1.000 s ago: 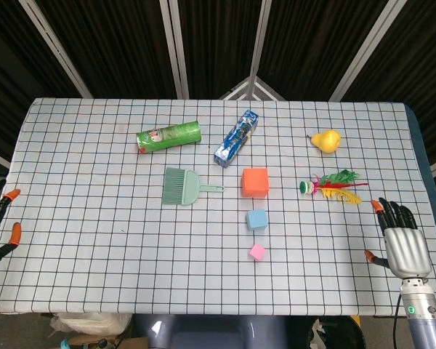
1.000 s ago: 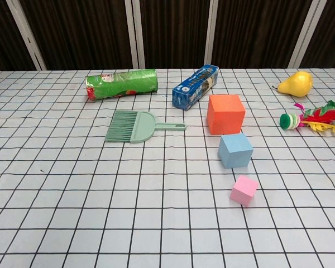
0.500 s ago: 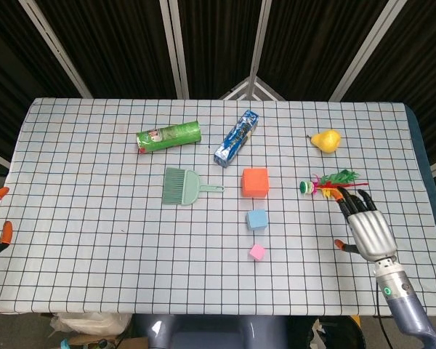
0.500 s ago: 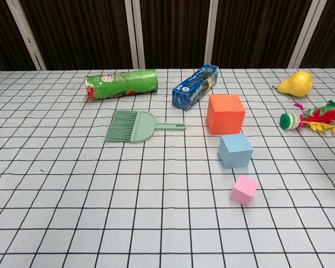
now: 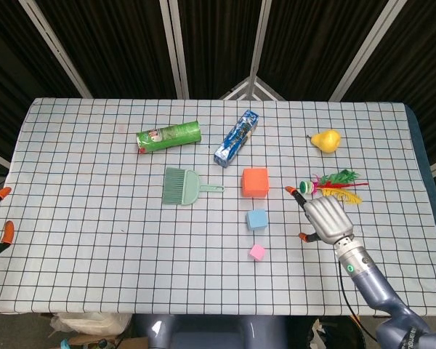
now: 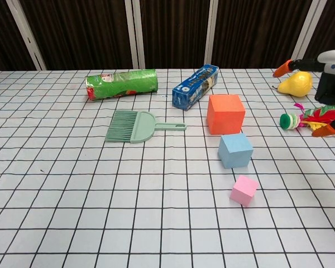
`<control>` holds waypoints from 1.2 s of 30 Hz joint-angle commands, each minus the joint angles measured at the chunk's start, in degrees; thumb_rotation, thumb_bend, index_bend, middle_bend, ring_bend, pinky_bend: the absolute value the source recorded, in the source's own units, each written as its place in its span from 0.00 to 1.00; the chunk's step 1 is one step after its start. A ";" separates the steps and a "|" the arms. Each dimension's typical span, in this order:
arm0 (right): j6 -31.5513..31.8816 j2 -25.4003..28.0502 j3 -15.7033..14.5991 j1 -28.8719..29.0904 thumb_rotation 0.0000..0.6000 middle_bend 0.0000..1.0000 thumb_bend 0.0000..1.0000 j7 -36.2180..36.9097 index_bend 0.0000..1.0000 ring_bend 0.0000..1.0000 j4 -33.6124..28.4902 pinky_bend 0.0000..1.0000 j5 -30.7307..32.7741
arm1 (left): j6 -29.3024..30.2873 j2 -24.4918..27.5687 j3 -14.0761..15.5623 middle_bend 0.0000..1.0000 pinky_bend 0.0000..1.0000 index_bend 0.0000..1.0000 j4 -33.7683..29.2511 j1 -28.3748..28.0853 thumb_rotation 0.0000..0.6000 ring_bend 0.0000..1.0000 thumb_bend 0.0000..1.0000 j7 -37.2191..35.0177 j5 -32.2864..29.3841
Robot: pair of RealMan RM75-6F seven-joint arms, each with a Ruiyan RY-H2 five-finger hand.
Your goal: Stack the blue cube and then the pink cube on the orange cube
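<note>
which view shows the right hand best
The head view: the whole right hand shows from above, beside the blue cube, holding nothing. The chest view catches only part of it at the right edge, cut off by the frame.

I see the table (image 5: 73, 218) under a white cloth with a black grid. On it lie a green roll (image 5: 168, 137), a blue box (image 5: 236, 137), a green brush (image 5: 183, 186), the orange cube (image 5: 255, 182), the blue cube (image 5: 257, 219), the pink cube (image 5: 257, 252), a yellow pear (image 5: 325, 140) and a feathered shuttlecock (image 5: 331, 185).
</note>
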 commanded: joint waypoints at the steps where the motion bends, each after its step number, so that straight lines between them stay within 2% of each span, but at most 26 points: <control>1: -0.95 -4.27 -0.85 4.05 1.00 1.00 0.10 -12.65 0.16 0.99 -2.18 0.81 10.24 | -0.14 0.03 0.01 0.01 0.00 0.15 -0.05 -0.02 1.00 0.00 0.56 0.12 -0.10; 4: 0.42 -6.07 -1.08 5.46 1.00 1.00 0.10 -17.15 0.19 1.00 -3.21 0.83 15.60 | -0.39 0.01 -0.06 0.01 0.00 0.15 -0.09 -0.11 1.00 0.00 0.56 0.34 -0.36; 11: 2.82 -8.25 -0.87 7.89 1.00 1.00 0.10 -20.73 0.23 1.00 -4.46 0.83 22.64 | -0.94 -0.20 0.22 0.01 0.00 0.15 -0.49 -0.39 1.00 0.00 0.56 1.68 -0.11; 19: 3.54 -10.64 0.13 11.02 1.00 1.00 0.10 -21.16 0.29 1.00 -4.37 0.84 27.14 | -1.38 -0.55 0.05 0.01 0.00 0.15 -0.66 -0.65 1.00 0.00 0.56 2.85 -0.57; 26: 4.37 -12.35 0.32 13.81 1.00 1.00 0.10 -22.26 0.29 1.00 -4.37 0.84 30.52 | -1.39 -0.50 -0.13 0.01 0.00 0.15 -0.54 -0.64 1.00 0.00 0.56 2.51 -0.91; 36: 5.03 -16.51 0.80 17.51 1.00 1.00 0.10 -21.54 0.32 1.00 0.06 0.84 34.46 | -1.56 -0.28 -0.15 0.01 0.00 0.15 -0.64 -0.56 1.00 0.00 0.56 2.30 -1.28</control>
